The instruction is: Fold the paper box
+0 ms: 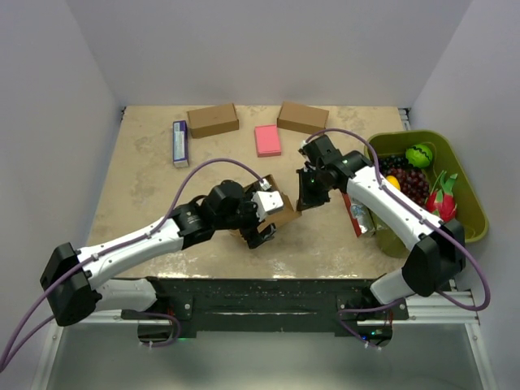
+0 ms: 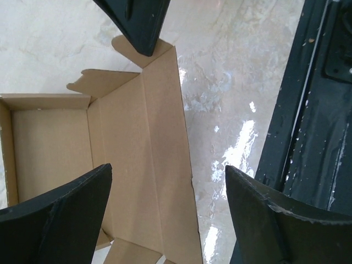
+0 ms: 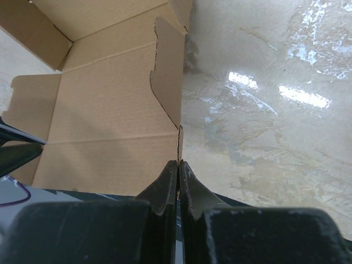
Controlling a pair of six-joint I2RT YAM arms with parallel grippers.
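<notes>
The paper box (image 1: 288,214) is held at mid-table, partly folded.
From above, it is largely hidden by the left arm (image 1: 154,236) and right arm (image 1: 390,203), so its long axis cannot be told; two brown boxes (image 1: 213,119), a pink pad (image 1: 267,140) and a green bin (image 1: 474,203) are set well apart. At the left wrist, the left gripper (image 2: 168,176) is spread wide over the cardboard, nothing gripped; fold lines run up the picture, an open tray at left. At the right wrist, the right gripper (image 3: 179,171) is closed on a flap's edge.
</notes>
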